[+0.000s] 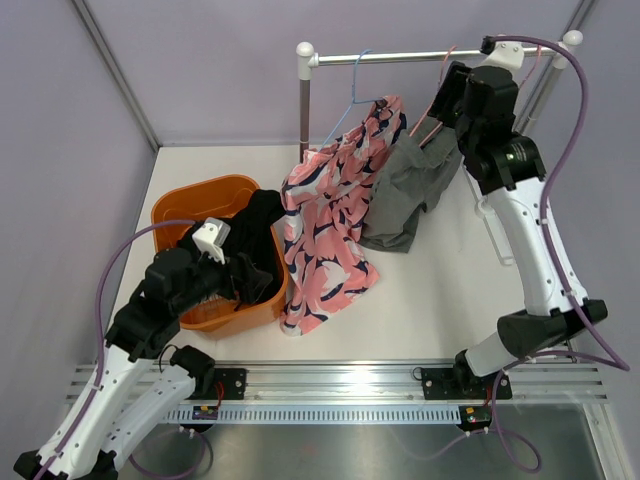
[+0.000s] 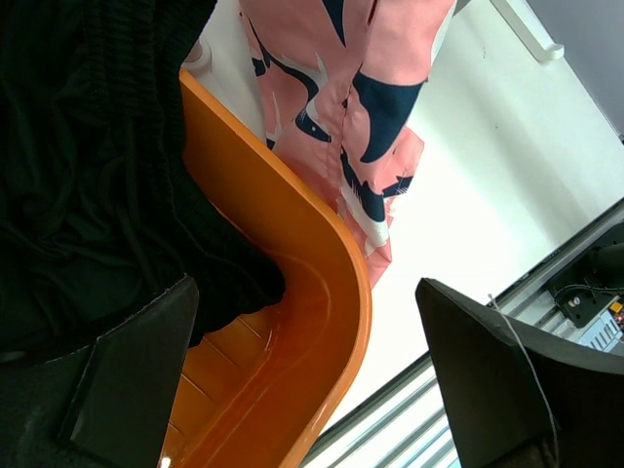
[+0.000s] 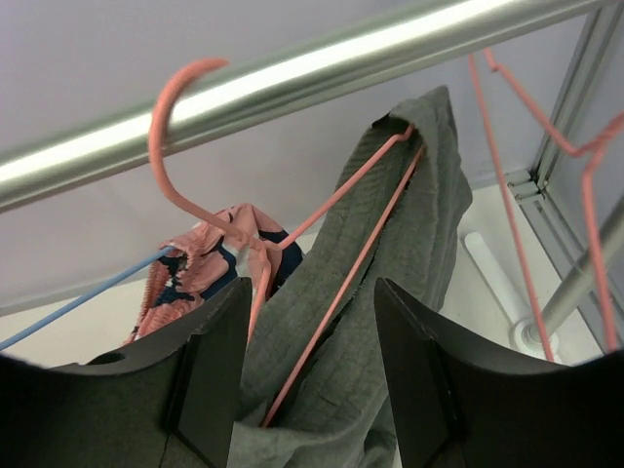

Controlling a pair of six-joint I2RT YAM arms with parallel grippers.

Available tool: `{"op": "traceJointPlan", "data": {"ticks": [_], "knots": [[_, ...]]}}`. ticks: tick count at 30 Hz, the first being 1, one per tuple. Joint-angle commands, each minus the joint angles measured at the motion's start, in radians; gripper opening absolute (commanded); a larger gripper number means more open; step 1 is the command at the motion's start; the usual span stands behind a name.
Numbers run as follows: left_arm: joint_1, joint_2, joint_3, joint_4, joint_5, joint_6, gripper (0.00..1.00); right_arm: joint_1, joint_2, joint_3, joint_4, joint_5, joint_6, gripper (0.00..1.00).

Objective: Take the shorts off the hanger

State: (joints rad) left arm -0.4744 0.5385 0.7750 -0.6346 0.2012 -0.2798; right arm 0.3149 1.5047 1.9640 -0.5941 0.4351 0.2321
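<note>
**Right jaws standing apart at the grey shorts; left jaws gaping over the basket**

The right gripper (image 3: 312, 292) is holding its jaws apart, not pressing on anything. In the gap between them the grey shorts (image 3: 409, 195) are hanging on the pink hanger (image 3: 171, 107), and two of its thin wires are running down across the cloth into that gap. Whether either finger is touching the cloth cannot be told. Just above the jaws the hanger's hook is curling over the metal rail (image 3: 341, 58), and the shorts' top fold is sitting right under the rail. To the left of the jaws, a pink and navy patterned garment (image 3: 195, 263) is hanging beside the shorts, with a blue hanger (image 3: 78, 297) wire leading away from it. To the right of the jaws a second pink hanger (image 3: 546, 127) is hanging bare.

The left gripper (image 2: 307, 292) is standing with its jaws spread wide and holding nothing. Between them the rim of the orange basket (image 2: 322, 244) is curving past. A black garment (image 2: 88, 146) is lying in the basket by the left finger and beyond it. Further out, past the basket wall, the patterned garment's hem is draping down onto the white table (image 2: 487, 175).
</note>
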Motion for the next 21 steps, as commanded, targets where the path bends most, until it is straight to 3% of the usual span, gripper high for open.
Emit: {"op": "traceJointPlan", "data": {"ticks": [1,14,21], "knots": [[-0.004,0.008,-0.002,0.027,-0.017,0.007,0.99,0.019,0.063,0.044,0.062,0.050,0.036,0.63],[-0.004,0.012,-0.002,0.030,-0.011,0.010,0.99,0.032,0.153,0.015,0.212,0.186,0.059,0.66],[-0.004,0.014,-0.002,0.030,-0.008,0.008,0.99,0.032,0.239,0.116,0.154,0.191,0.053,0.65]]}}
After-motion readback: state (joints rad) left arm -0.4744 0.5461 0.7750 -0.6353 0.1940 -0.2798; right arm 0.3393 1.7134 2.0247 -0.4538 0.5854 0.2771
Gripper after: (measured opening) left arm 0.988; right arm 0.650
